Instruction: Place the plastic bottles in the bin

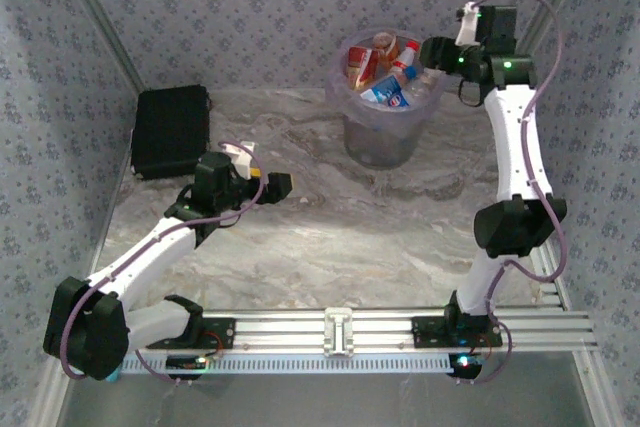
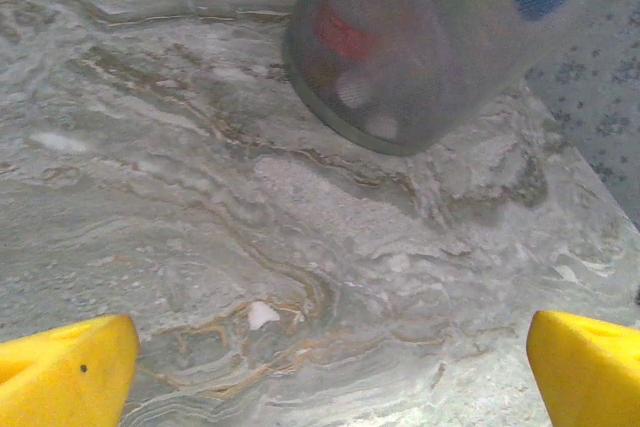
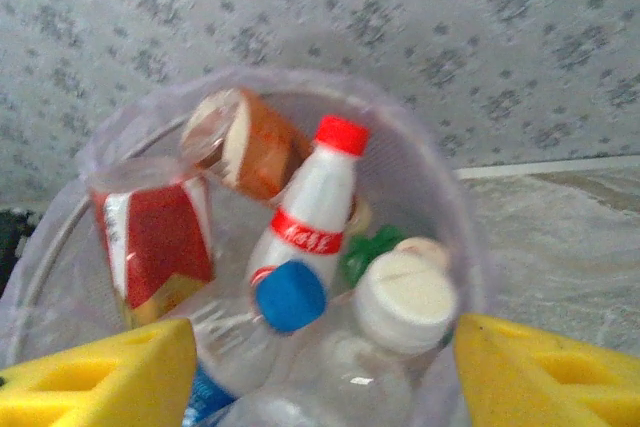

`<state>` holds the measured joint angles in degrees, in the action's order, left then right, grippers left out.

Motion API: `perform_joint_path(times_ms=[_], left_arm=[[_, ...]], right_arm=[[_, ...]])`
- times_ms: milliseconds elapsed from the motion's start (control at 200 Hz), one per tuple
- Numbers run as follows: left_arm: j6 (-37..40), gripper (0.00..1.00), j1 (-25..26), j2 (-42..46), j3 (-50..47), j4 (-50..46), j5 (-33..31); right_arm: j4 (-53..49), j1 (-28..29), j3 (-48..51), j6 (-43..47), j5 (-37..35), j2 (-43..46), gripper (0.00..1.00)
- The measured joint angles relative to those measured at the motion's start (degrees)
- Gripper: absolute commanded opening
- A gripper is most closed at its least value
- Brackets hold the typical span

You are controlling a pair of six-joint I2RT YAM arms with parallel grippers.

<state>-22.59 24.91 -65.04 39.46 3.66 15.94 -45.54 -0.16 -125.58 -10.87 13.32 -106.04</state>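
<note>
The pale purple bin (image 1: 385, 142) stands at the back of the table, holding several plastic bottles (image 1: 392, 85). In the right wrist view I look down into the bin (image 3: 445, 187): a white bottle with a red cap (image 3: 315, 197), a red-labelled clear bottle (image 3: 155, 237), a copper-brown bottle (image 3: 255, 147), a blue cap (image 3: 290, 295) and a clear bottle with a white cap (image 3: 405, 302). My right gripper (image 1: 432, 55) hovers over the rim, open (image 3: 320, 367), its fingers apart with the bottles below them. My left gripper (image 1: 278, 185) is open over bare table (image 2: 330, 367), the bin (image 2: 420, 47) ahead of it.
A black case (image 1: 170, 130) lies at the back left against the wall. Patterned walls close in the marble table (image 1: 330, 237) on three sides. The aluminium rail (image 1: 340, 332) carrying the arm bases runs along the near edge.
</note>
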Motion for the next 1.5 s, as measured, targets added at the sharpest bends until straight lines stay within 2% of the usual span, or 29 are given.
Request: perform_joint_path(times_ms=[90, 175, 400, 640, 815, 1049, 1169, 1274, 1359, 1499], left_arm=[[0.04, 1.00, -1.11, 0.02, 0.00, -2.14, -1.42], [0.24, 1.00, -2.51, 0.37, 0.00, -4.52, -3.26], [-0.13, 1.00, -8.15, 2.23, 0.02, -11.30, -9.35], [-1.33, 1.00, -12.74, 4.00, -1.16, -13.11, -11.45], [-1.53, 1.00, -16.41, 4.20, -1.81, -14.67, -14.01], [-1.51, 1.00, -19.89, 4.20, -2.71, -15.08, -15.63], [-1.51, 1.00, -20.41, 4.02, -3.10, -15.04, -15.54], [-1.49, 1.00, -20.41, 3.56, -3.10, -14.62, -15.26], [-1.46, 1.00, -20.41, 3.26, -3.10, -14.16, -15.17], [-1.07, 1.00, -20.44, 2.45, -3.10, -13.55, -15.30]], right_arm=[[0.07, -2.49, -2.71, -0.76, 2.32, -3.08, 0.88], [0.02, -3.67, -3.76, -0.66, 4.81, -6.12, 0.93], [-0.44, -3.26, -3.76, -0.85, 11.26, -12.15, 0.93], [2.93, -2.16, 1.49, -1.49, 15.87, -11.10, 0.92], [8.57, 1.18, 8.39, -3.23, 15.91, -7.76, 0.92], [12.70, 11.98, 16.00, -6.45, 15.80, -3.61, 0.92], [13.60, 16.13, 16.70, -8.31, 14.97, -3.48, 0.92], [13.64, 17.22, 16.52, -9.09, 14.32, -3.48, 0.93], [12.96, 16.96, 15.61, -8.81, 12.90, -3.45, 1.00], [11.28, 16.00, 14.64, -6.19, 9.51, -0.83, 1.00]])
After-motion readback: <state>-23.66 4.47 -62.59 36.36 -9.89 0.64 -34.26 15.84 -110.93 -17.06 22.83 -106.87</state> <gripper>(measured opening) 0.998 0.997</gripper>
